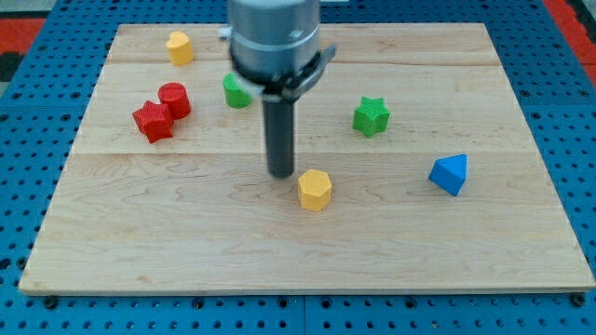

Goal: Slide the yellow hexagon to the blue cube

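Observation:
The yellow hexagon [315, 190] lies on the wooden board [186, 242] just below the middle. The blue triangle [450, 173] lies at the view's right, well apart from the hexagon. My tip [280, 174] is the lower end of the dark rod, just to the upper left of the yellow hexagon, very close to it or touching; I cannot tell which.
A second yellow block [180, 47] lies at the top left. A red cylinder [174, 100] and a red star [153, 121] lie together at the left. A green block [237, 91] is partly hidden behind the arm. A green star [371, 116] lies right of centre.

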You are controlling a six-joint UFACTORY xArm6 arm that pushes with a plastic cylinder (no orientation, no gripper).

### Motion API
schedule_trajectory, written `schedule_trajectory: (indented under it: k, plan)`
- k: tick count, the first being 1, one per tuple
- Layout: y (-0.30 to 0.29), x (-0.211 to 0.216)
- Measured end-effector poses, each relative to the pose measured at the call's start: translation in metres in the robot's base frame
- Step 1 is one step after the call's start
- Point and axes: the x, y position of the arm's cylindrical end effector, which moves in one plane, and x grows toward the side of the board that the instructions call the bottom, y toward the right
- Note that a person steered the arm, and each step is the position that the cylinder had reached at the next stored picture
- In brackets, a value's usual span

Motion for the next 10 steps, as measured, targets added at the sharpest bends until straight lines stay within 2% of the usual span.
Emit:
schedule_trajectory:
  k: [1, 2, 3, 4, 5, 6, 7, 8, 9, 10]
  plan:
    - [0.036, 0.047]
    - [0.079, 0.019]
    - [0.055, -0.023]
    - [0.073, 0.000]
    - [-0.004, 0.014]
    - [0.007, -0.013]
    - [0.041, -0.061]
    - [0.041, -0.101]
    - [0.040, -0.107]
    - [0.054, -0.142]
